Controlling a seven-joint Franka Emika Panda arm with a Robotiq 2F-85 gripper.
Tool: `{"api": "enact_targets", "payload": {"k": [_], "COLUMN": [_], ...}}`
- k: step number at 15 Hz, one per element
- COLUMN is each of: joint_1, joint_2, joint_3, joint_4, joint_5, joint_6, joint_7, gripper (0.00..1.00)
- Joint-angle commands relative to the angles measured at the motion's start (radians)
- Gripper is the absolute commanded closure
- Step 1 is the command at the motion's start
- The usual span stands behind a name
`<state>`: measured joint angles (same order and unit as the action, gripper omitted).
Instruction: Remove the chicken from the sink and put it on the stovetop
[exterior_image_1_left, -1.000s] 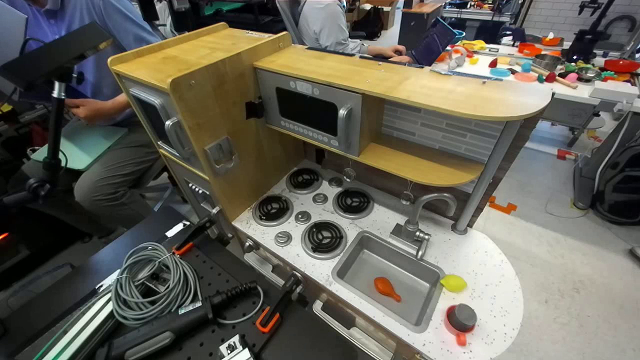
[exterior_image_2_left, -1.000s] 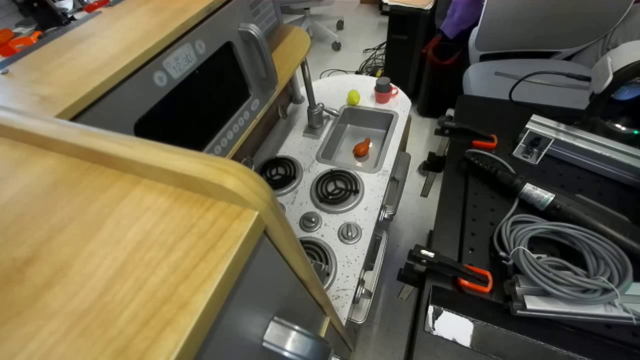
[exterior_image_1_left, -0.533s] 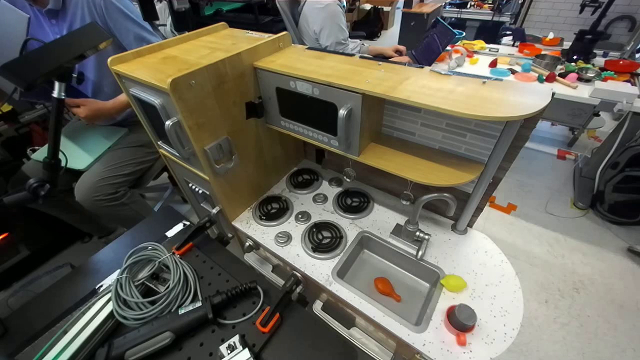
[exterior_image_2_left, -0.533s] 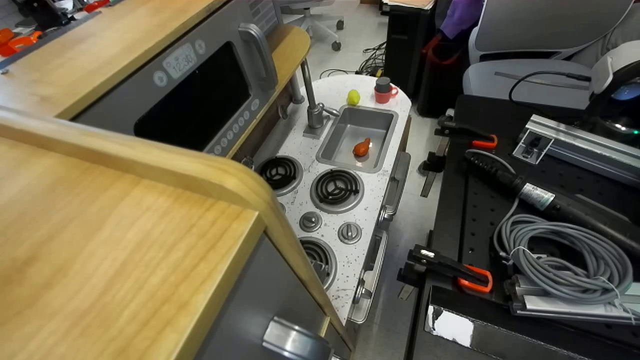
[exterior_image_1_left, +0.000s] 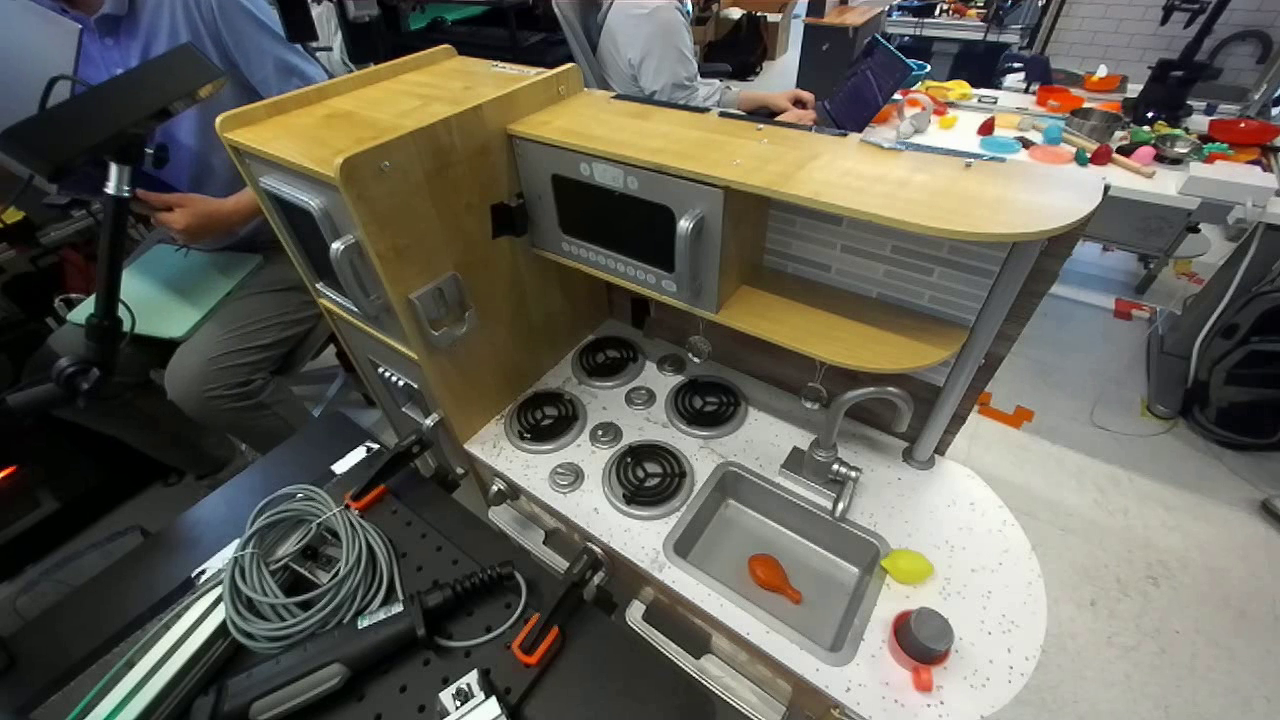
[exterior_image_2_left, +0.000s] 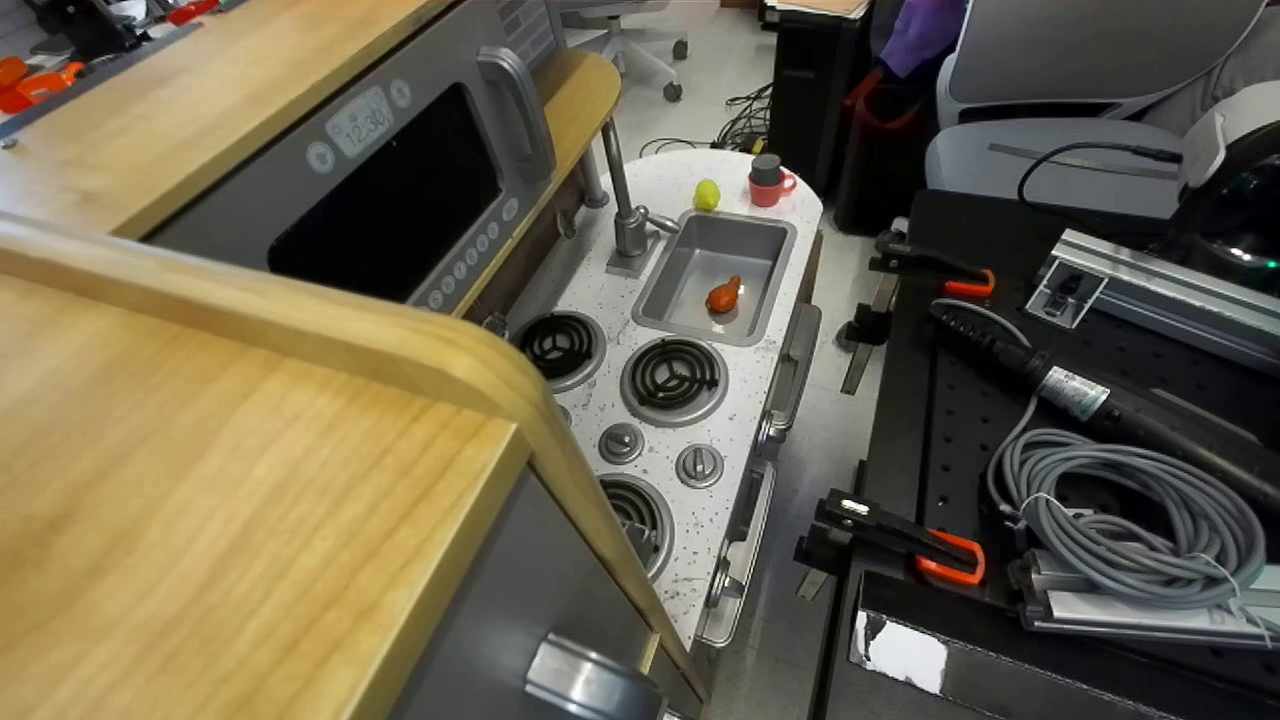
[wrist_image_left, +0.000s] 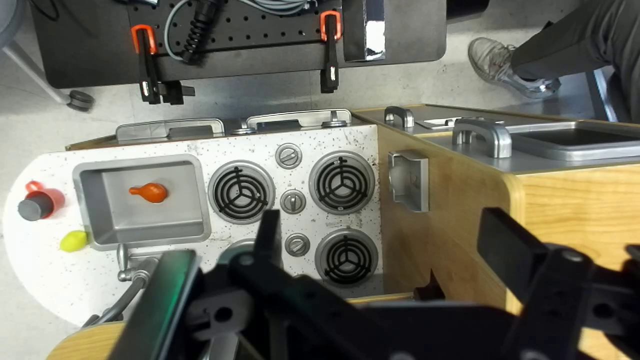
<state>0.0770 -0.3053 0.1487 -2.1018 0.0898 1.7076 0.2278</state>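
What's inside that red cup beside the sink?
A grey piece sticks up from the mouth of the cup. It covers most of the opening, so how deep it goes and anything under it are hidden.

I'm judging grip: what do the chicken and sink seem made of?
The chicken looks like plastic or rubber, semi-gloss: smooth orange surface, faint shine. The sink seems metal, or plastic painted silver, satin: grey with soft, blurred sheen.
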Motion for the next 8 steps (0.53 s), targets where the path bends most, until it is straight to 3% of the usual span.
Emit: {"api": "enact_targets", "payload": {"k": [1,8], "joint_1": [0.004,-0.005], "joint_2": [0.001,-0.002], "joint_3": [-0.004,-0.017], "joint_4": [0.002,-0.008], "joint_5": [-0.001,-0.011], "joint_6": [-0.001,0.021], "joint_7": [0.001,-0.022], "gripper": [0.0,0.0]}}
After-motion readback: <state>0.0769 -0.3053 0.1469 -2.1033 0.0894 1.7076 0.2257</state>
